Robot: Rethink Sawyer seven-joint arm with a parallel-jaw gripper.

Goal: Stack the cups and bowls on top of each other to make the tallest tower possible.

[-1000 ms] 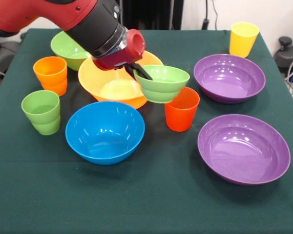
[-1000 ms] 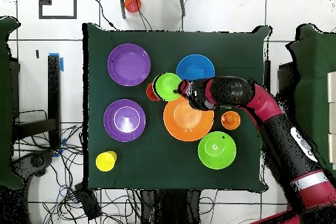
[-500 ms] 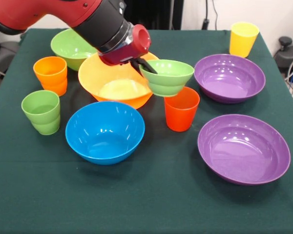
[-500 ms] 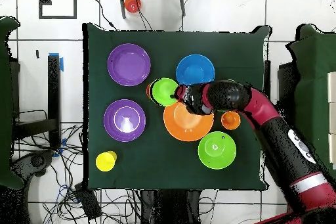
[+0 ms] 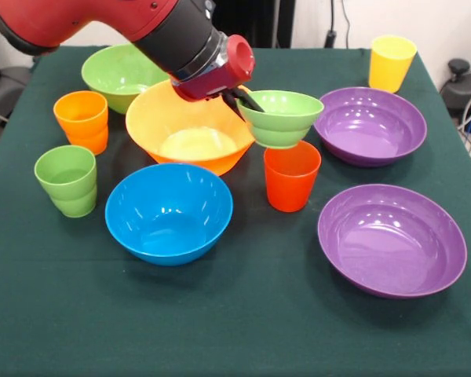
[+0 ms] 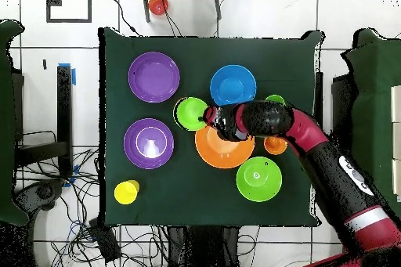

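Observation:
My gripper (image 5: 243,100) is shut on the left rim of the small light-green bowl (image 5: 282,118), holding it in the air just above and behind the red cup (image 5: 291,176). From overhead, this bowl (image 6: 190,113) hangs beside the large orange-yellow bowl (image 6: 223,145) and covers the red cup, with the gripper (image 6: 208,115) at its edge. The large orange-yellow bowl (image 5: 190,129) sits empty left of the lifted bowl. The blue bowl (image 5: 169,212), the medium green bowl (image 5: 119,75) and two purple bowls (image 5: 369,124) (image 5: 391,238) stand apart. The orange cup (image 5: 82,120), green cup (image 5: 67,179) and yellow cup (image 5: 391,63) stand singly.
A dark green cloth covers the table (image 5: 235,330). My arm (image 6: 329,150) reaches across the orange cup (image 6: 275,144) and green cup (image 6: 275,100) side. A small orange-red object (image 6: 158,4) lies on the floor beyond the table.
The gripper has carried the small light-green bowl away from the orange-yellow bowl, over the red cup toward the purple bowls.

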